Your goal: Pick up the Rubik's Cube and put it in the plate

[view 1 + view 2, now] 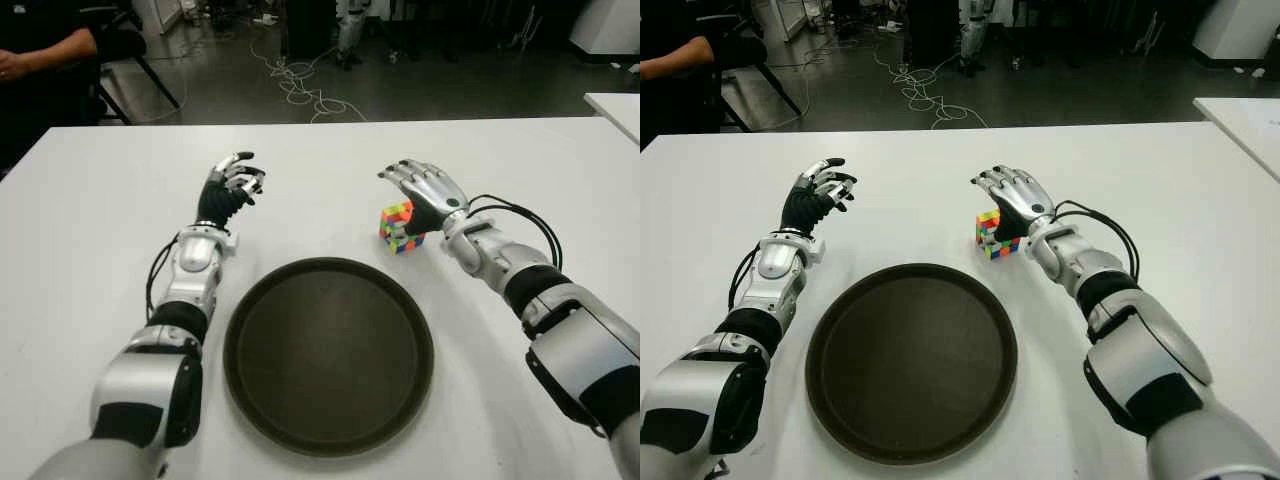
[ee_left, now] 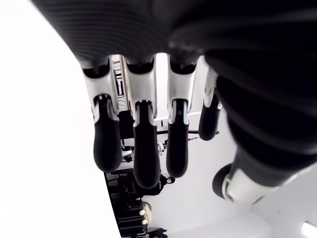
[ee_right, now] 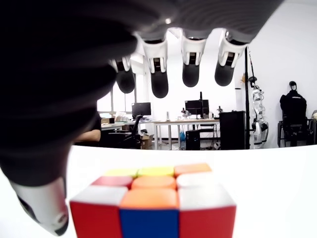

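Right robot hand (image 1: 420, 190) is over the Rubik's Cube (image 1: 397, 227), palm down, fingers (image 3: 191, 68) open above the cube's top face, holding nothing. In the right wrist view there is clear daylight between the fingertips and the cube; the thumb hangs down at one side of the cube, and contact cannot be told.

The cube sits on the white bench (image 1: 90, 220), directly below and slightly toward the robot from the right robot hand's fingertips. It is turned corner-on to the plate (image 1: 328, 355), close to the plate's far right rim but apart from it, with a strip of bare bench between.

The plate, round, dark, with a raised rim, lies between the two forearms, nearer the robot than both hands. Nothing is in it.

Left robot hand (image 1: 229, 188) shows beyond the plate's far left rim, wrist raised, fingers (image 2: 140, 148) loosely curled and gripping nothing.

Bare bench runs beyond both hands to the far edge and out to either side. A second white surface (image 1: 615, 108) stands past the right edge. A seated person's arm (image 1: 45, 50) shows beyond the far left corner, with cables (image 1: 300, 85) on the floor behind.
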You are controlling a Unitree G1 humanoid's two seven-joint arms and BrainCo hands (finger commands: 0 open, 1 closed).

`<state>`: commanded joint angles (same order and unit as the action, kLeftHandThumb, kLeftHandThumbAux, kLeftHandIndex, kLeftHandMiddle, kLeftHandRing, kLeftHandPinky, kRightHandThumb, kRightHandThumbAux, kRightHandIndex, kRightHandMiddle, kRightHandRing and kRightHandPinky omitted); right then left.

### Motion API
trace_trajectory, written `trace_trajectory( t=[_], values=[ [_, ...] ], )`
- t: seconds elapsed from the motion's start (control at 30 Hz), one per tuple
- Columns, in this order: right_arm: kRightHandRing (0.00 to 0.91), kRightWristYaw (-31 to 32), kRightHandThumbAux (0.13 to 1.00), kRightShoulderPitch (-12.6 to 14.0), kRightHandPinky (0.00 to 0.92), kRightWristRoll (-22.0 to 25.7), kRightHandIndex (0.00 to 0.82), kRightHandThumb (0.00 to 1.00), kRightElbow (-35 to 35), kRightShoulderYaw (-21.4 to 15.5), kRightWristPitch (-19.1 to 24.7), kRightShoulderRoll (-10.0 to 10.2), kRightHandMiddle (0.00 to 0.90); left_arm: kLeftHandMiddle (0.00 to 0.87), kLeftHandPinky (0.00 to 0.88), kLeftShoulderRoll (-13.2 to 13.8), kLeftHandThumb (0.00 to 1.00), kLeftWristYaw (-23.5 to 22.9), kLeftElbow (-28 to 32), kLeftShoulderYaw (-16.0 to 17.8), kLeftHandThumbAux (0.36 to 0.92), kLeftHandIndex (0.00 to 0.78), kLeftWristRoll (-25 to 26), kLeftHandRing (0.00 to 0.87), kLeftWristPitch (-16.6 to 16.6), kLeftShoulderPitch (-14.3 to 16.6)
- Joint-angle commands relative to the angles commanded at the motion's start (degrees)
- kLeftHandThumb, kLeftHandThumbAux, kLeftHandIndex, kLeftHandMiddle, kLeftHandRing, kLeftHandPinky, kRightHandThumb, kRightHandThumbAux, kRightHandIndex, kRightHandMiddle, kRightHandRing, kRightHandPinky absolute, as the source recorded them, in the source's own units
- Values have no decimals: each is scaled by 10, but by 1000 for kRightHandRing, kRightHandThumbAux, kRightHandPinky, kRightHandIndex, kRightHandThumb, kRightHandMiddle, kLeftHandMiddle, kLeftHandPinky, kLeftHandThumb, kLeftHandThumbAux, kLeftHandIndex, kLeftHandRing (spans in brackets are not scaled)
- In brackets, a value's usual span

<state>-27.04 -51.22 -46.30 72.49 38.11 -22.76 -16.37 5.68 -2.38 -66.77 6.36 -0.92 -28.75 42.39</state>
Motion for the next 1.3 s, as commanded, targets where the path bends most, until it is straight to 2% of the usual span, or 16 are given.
trace_trajectory(
  t=[0.5,0.83,1.0,1.3],
  values=[
    [55,-6,749,18,58,0,66,0,-7,3,-2,1,74,420,574,-2,331,-4,-1,4,704,236,4,505,0,1],
    [91,2,756,25,128,4,81,0,-9,2,-13,4,84,391,544,1,303,-5,-1,3,693,232,1,481,0,1],
    [130,16,789,27,194,1,86,0,-2,7,-15,10,97,394,551,1,312,-5,-2,4,699,232,2,488,2,1],
    [104,72,828,19,114,-12,68,0,3,26,-5,13,87,391,550,1,297,-5,-1,5,691,224,2,483,3,2]
  ],
)
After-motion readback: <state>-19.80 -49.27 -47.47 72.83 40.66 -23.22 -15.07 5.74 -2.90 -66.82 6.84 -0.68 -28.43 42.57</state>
